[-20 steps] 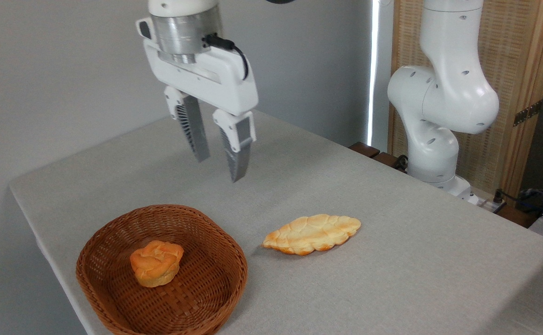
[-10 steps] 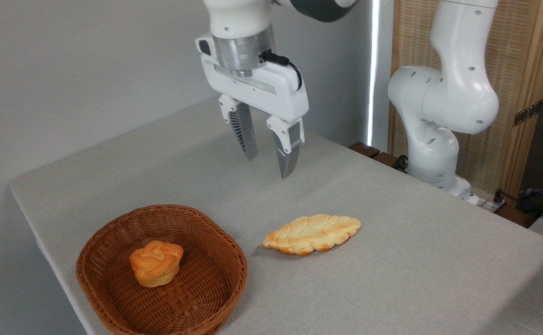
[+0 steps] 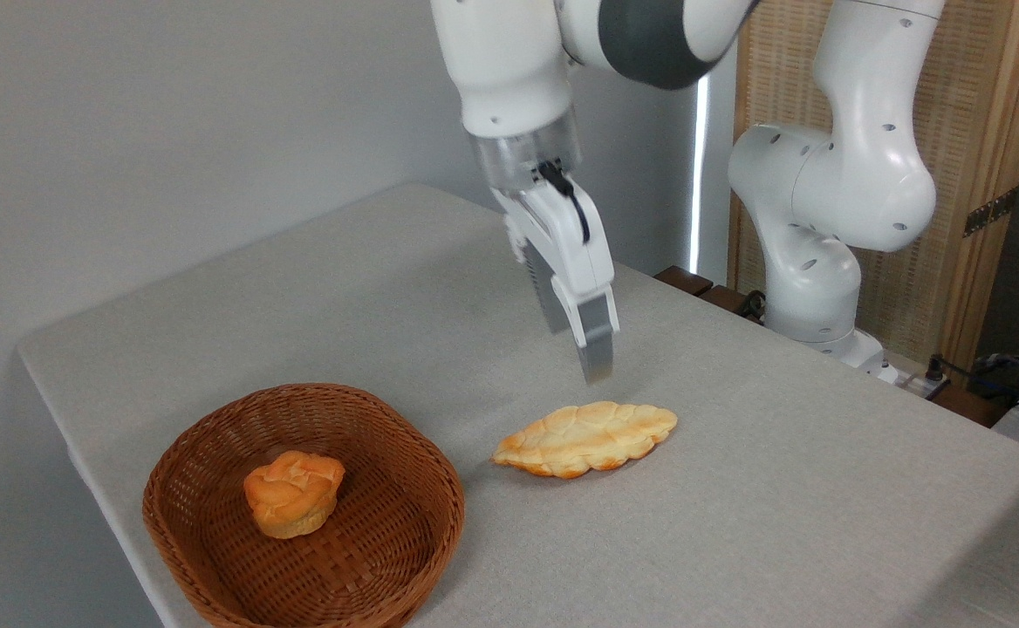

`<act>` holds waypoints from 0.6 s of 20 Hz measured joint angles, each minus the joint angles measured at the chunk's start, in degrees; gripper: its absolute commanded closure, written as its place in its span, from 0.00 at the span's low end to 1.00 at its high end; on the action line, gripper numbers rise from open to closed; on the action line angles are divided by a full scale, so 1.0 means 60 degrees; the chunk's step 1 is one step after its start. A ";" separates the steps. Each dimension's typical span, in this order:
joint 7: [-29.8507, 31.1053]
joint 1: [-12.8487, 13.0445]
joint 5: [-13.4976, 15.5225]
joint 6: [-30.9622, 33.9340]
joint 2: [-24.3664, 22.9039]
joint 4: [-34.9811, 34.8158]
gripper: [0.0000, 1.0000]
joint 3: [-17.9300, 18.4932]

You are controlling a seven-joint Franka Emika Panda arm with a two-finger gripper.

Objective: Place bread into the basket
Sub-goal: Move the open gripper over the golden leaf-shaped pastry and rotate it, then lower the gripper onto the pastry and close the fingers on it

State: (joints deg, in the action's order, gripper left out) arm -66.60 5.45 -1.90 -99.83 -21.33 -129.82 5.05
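Indoors, a grey table (image 3: 736,523) by a pale wall holds bread (image 3: 585,438); basket (image 3: 213,558) at 8 o'clock. Gripper (image 3: 584,344) hovers above, jaw gap hidden edge-on.

White glossy arm (image 3: 832,174) — dark grey joint band, silver wrist ring, black cable, grey jaws.

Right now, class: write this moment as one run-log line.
phase: approach | gripper: above bread, not touching, jaw gap hidden edge-on | bread: on table, right of basket | basket: holds a bun | placed: no
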 measured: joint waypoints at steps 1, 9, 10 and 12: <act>-0.0570 0.0001 -0.0077 -0.0074 -0.0001 -0.0127 0.00 0.0116; -0.2703 0.0006 -0.0182 -0.0773 -0.0004 -0.1161 0.00 0.0707; -0.2723 0.0027 -0.0182 -0.0806 -0.0004 -0.1230 0.00 0.0707; -0.2723 0.0089 -0.0186 -0.0852 -0.0005 -0.1284 0.00 0.0707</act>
State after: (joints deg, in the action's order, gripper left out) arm -82.94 5.99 -3.02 -104.94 -21.35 -137.52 9.29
